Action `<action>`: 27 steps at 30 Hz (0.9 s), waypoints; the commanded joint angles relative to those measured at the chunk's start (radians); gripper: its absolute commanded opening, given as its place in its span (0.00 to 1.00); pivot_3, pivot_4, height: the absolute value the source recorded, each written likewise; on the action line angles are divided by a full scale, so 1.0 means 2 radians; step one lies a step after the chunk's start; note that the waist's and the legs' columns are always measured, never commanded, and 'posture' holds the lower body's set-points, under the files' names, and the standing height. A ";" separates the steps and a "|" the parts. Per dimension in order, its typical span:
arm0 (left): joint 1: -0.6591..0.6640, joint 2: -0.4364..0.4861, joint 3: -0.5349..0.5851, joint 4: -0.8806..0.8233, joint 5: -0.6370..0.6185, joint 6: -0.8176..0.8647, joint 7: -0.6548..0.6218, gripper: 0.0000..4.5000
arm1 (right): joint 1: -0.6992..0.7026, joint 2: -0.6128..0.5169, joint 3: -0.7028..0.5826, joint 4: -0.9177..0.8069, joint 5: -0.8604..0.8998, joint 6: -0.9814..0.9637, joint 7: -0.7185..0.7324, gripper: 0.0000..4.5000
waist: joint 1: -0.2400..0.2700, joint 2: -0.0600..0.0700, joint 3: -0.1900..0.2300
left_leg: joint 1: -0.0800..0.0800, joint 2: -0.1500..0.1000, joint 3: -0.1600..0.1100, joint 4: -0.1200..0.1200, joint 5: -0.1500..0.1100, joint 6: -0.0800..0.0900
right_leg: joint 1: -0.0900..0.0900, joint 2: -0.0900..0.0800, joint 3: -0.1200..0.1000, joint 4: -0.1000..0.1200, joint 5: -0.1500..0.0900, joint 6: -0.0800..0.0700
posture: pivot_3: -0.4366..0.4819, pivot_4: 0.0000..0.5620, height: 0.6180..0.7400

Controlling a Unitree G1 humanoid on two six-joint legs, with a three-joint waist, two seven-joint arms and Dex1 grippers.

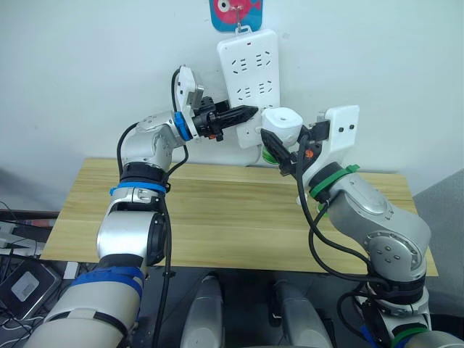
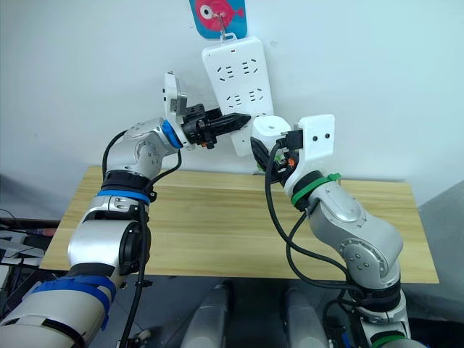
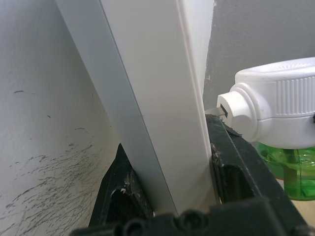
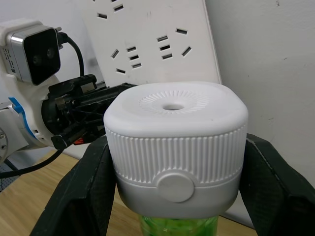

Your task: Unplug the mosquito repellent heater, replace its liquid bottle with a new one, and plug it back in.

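Heater point(image 4: 176, 147): white ribbed body, green bottle point(image 4: 177, 227).

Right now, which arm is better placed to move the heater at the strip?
Right. The right gripper already clamps the mosquito repellent heater, green bottle attached, beside the power strip. The left gripper is busy gripping the strip's edge.

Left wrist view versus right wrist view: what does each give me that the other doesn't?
Left wrist view alone: the left pincer clamped across the edge of the power strip, and the heater's prongs at that edge, apparently just out of the socket face.

Right wrist view alone: the right pincer shut on the mosquito repellent heater, its top vent hole, its round front button, and the strip's socket face.

Both: the heater, the green liquid bottle under it, the strip and the wall.
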 commanded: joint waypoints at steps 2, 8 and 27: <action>-0.009 -0.002 -0.003 -0.011 -0.002 0.006 -0.008 0.29 | -0.005 0.010 -0.011 -0.006 -0.019 0.000 0.001 0.68 | 0.000 0.000 0.000 | 0.000 0.000 0.000 0.000 0.000 0.000 | 0.000 0.000 0.000 0.000 0.000 0.000 | 0.65 0.44 1.00; -0.004 -0.001 -0.003 -0.015 -0.003 0.007 -0.009 0.29 | -0.007 0.029 -0.016 -0.004 -0.025 0.006 0.003 0.68 | -0.001 0.000 -0.001 | 0.000 0.000 0.000 0.000 0.000 0.000 | 0.000 0.000 0.000 0.000 0.000 0.000 | 0.65 0.43 1.00; 0.008 -0.003 -0.006 -0.037 -0.005 0.010 -0.012 0.29 | -0.015 0.096 -0.049 0.009 -0.002 0.049 -0.018 0.68 | -0.002 0.001 -0.003 | 0.000 0.000 0.000 0.000 0.001 0.000 | 0.000 0.000 0.000 0.000 0.001 -0.001 | 0.66 0.40 1.00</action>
